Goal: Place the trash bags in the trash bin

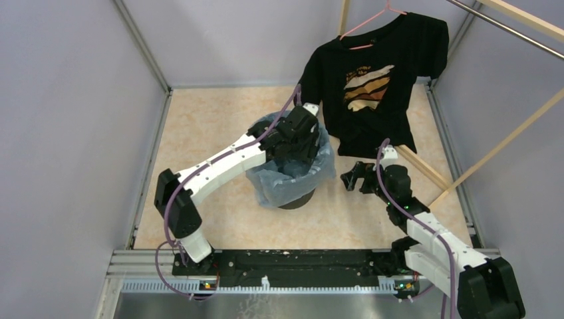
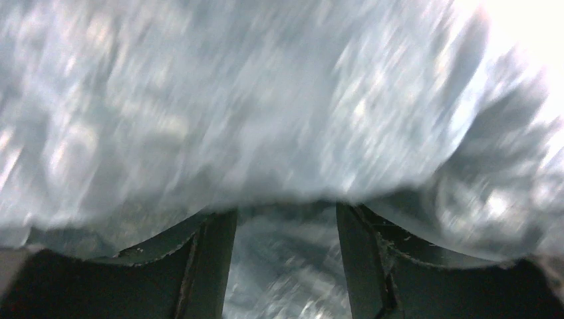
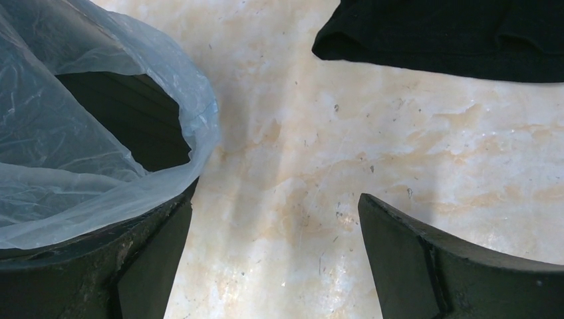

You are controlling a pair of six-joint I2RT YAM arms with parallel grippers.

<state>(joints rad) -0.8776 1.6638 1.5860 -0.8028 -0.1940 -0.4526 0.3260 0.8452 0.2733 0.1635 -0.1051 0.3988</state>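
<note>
Right end effector (image 3: 276, 219) gapes beside trash bin (image 3: 133, 119) rim.

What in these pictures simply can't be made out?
- Inside of the bin, top view: hidden by the bag and the left gripper.
- Fingertips of the left gripper, left wrist view: covered by blurred bag film, so its grip cannot be told.
- T-shirt, right wrist view: cut off by the top edge.

Your tabletop (image 1: 199, 126) is pale beige with a marbled pattern. You see the black bin (image 1: 297, 199) standing on it near the middle, a blue bag (image 1: 276, 183) draped over its rim.
</note>
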